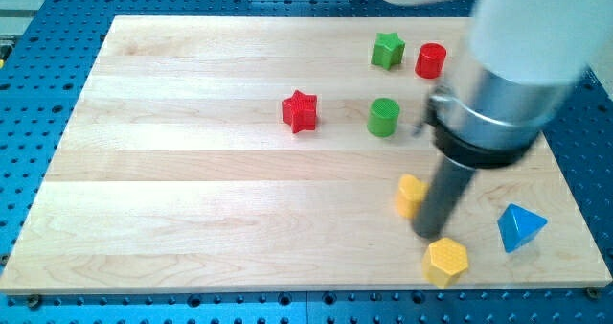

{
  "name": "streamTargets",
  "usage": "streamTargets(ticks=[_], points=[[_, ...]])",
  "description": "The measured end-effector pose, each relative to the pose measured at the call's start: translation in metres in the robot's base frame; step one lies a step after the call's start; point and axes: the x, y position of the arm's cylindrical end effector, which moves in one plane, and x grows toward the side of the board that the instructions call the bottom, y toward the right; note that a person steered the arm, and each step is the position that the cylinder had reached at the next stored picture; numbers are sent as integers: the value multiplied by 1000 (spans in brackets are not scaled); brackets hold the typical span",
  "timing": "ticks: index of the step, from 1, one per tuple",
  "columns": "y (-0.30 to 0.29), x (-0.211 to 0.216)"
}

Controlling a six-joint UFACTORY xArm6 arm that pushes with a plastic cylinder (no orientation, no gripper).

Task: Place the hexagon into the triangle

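my arm comes in from the view's top right, its pale body and grey collar blurred and large, and ends in a dark rod standing near upright on the desk (192, 171). my tip (428, 234) sits just above the yellow hexagon (446, 261), at its upper left edge, so close that i cannot tell whether they touch. there is no pincer on this rig, only the rod, so there is nothing spread or pressed together to record.

count of blocks, seven in all: two yellow, two red, two green, one blue.

positions taken from the yellow hexagon, the task's thing, which lies near the desk's bottom edge toward the view's right:
- the blue triangle (520, 227) lies to its right and slightly above, apart from it.
- a second yellow block (411, 195), shape partly hidden by the rod, lies above and to its left, just beside the rod's left side.
- a green cylinder (383, 117) is well above it.
- a red star (300, 111) is well above and further left.
- a green star (387, 51) and a red cylinder (431, 60) are near the desk's top edge, side by side.

no containers are on the desk; every block lies on the bare wood.
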Motion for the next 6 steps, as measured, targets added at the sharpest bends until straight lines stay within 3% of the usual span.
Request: streamTargets(ticks=[1, 2, 3, 6], points=[[-13, -13], [-64, 62], [-64, 63], [23, 64]])
